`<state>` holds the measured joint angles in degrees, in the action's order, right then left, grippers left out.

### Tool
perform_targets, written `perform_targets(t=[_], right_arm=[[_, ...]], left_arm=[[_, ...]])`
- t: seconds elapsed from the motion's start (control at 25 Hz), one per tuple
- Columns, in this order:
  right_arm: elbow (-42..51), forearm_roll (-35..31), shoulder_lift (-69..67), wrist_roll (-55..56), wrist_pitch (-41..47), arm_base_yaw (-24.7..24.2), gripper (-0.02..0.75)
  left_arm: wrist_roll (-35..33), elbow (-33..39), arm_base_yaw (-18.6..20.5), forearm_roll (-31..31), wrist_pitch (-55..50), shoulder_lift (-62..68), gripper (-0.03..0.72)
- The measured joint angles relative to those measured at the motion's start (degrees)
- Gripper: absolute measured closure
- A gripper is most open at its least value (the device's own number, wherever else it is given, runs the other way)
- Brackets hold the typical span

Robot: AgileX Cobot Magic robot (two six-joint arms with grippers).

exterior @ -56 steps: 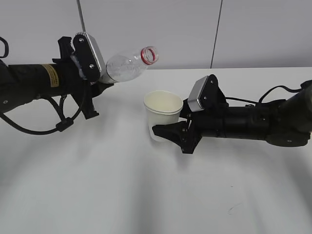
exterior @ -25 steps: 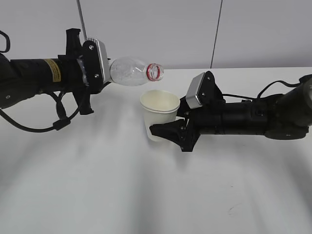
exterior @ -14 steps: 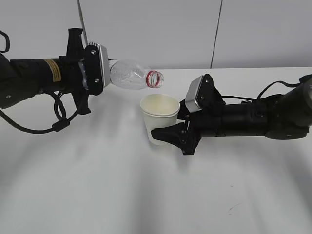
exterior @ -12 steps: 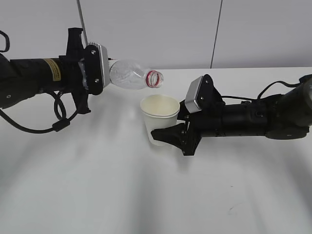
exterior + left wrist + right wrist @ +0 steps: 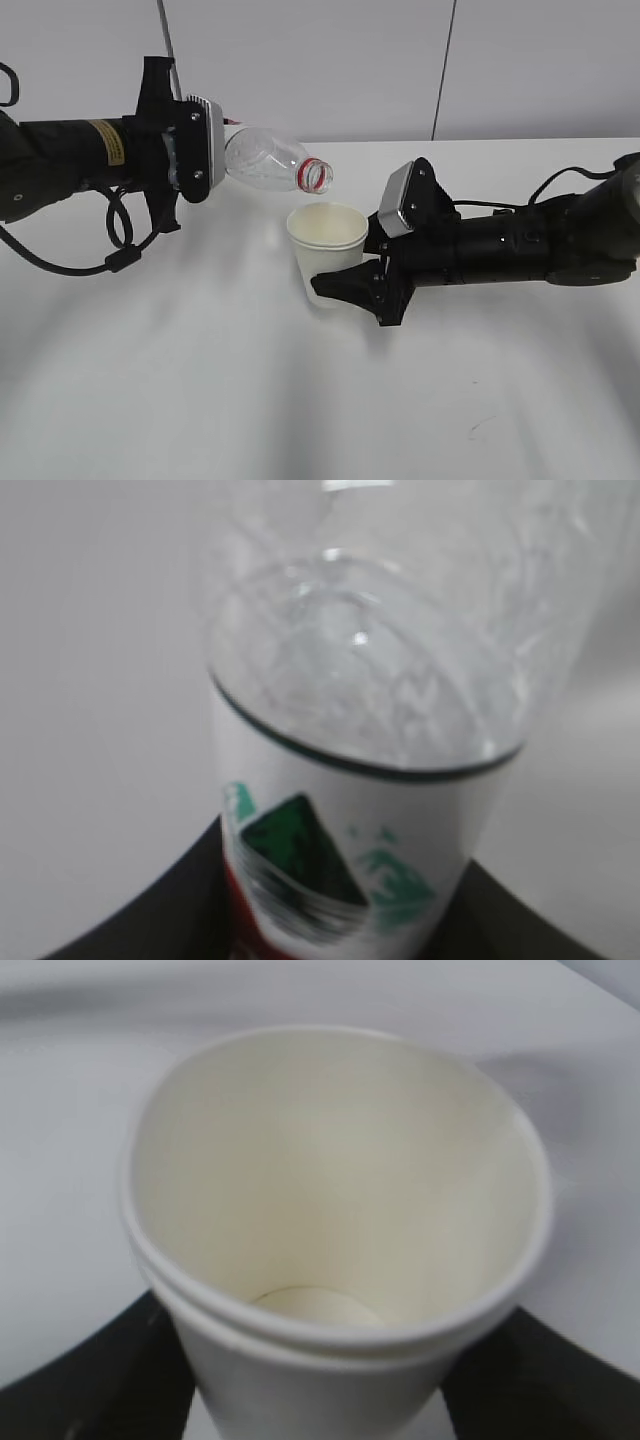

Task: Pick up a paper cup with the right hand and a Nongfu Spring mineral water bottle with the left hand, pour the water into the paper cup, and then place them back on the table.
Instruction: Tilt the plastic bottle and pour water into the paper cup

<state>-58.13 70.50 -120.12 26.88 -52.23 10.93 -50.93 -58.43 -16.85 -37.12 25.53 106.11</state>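
My left gripper [image 5: 212, 150] is shut on the labelled lower half of the Nongfu Spring mineral water bottle [image 5: 265, 160]. The bottle lies nearly level in the air, its red-ringed open mouth tipped slightly down just above the far left rim of the paper cup [image 5: 327, 245]. My right gripper [image 5: 326, 272] is shut on the cup's lower wall and holds it upright just above the white table [image 5: 250, 390]. In the left wrist view the bottle [image 5: 370, 730] fills the frame between the black fingers [image 5: 150, 920]. In the right wrist view the cup [image 5: 330, 1190] looks dry inside. No water stream shows.
A small dark scuff mark [image 5: 480, 428] lies on the table at the front right. A grey wall with two vertical seams stands behind the table. Black cables trail from both arms.
The left arm has tipped the bottle from mouth-up to slightly mouth-down and brought its mouth over the cup. The right gripper has shifted the cup slightly.
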Motion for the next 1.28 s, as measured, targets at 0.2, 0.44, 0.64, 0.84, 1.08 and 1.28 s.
perform_targets(t=[0.2, 0.44, 0.64, 0.84, 1.08, 1.28], right_arm=[[0.0, 2.0, 0.0, 1.1, 0.1, 0.0, 0.239], [0.0, 3.0, 0.0, 2.2, 0.1, 0.0, 0.239], [0.0, 3.6, 0.5, 2.9, 0.1, 0.0, 0.239], [0.0, 4.1, 0.4, 3.6, 0.1, 0.0, 0.239], [0.0, 4.3, 0.4, 3.8, 0.1, 0.0, 0.239], [0.0, 4.8, 0.4, 4.0, 0.1, 0.0, 0.239]], left_arm=[[-1.5, 0.0, 0.0, 0.0, 0.0, 0.0, 0.385], [-3.4, 0.0, 0.0, 0.0, 0.0, 0.0, 0.385], [-6.6, 0.0, 0.0, 0.9, 0.0, 0.0, 0.385], [-9.8, 0.0, 0.0, 2.6, 0.0, 0.0, 0.385], [-11.7, 0.0, 0.0, 2.8, 0.2, 0.0, 0.385], [-13.5, 0.0, 0.0, 3.9, 0.3, 0.0, 0.385]])
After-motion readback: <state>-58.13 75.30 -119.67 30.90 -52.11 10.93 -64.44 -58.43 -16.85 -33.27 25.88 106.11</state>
